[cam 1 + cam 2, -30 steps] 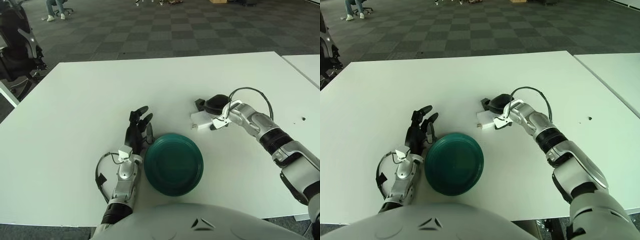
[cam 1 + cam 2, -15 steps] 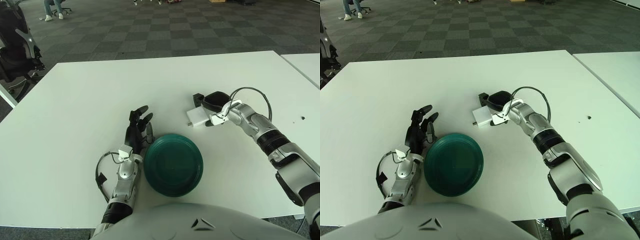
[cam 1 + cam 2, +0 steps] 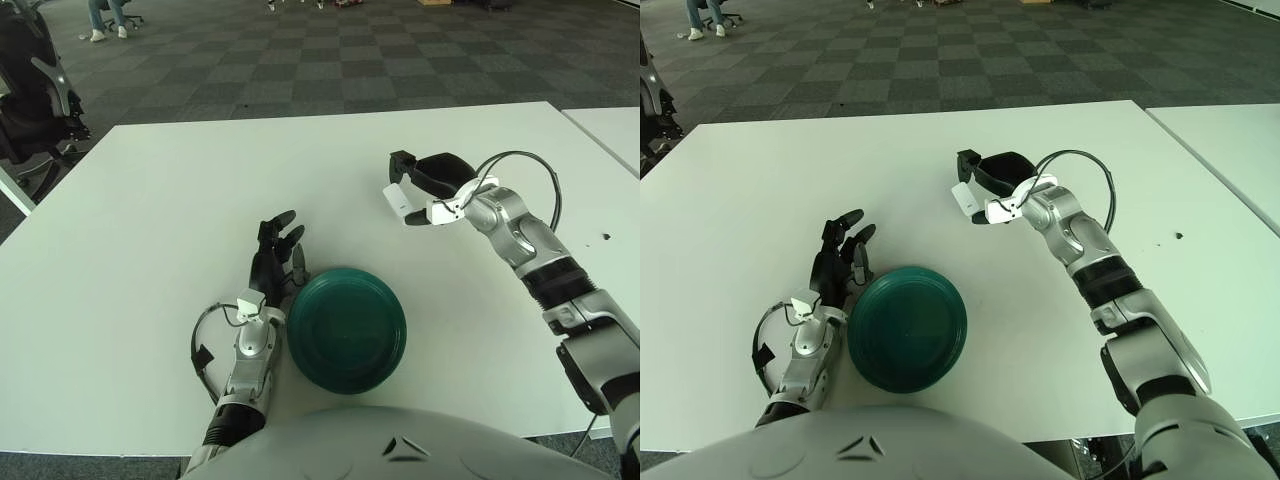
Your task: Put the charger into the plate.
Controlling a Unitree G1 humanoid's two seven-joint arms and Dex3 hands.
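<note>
Charger (image 3: 397, 199) — a small white block — sits pinched in the right hand (image 3: 428, 184), lifted clear of the white desk (image 3: 150, 200). The dark fingers (image 3: 408, 163) curl over its top, and a black cable loops back from the hand along the wrist. It hangs up and to the right of the green plate (image 3: 347, 328), well apart from it, and nothing lies in the plate. The left hand (image 3: 273, 260) shows just beside the plate's left rim — fingers loosely spread, pointing away from the robot, holding nothing. Beyond the desk's far edge runs a dark checkered carpet.
</note>
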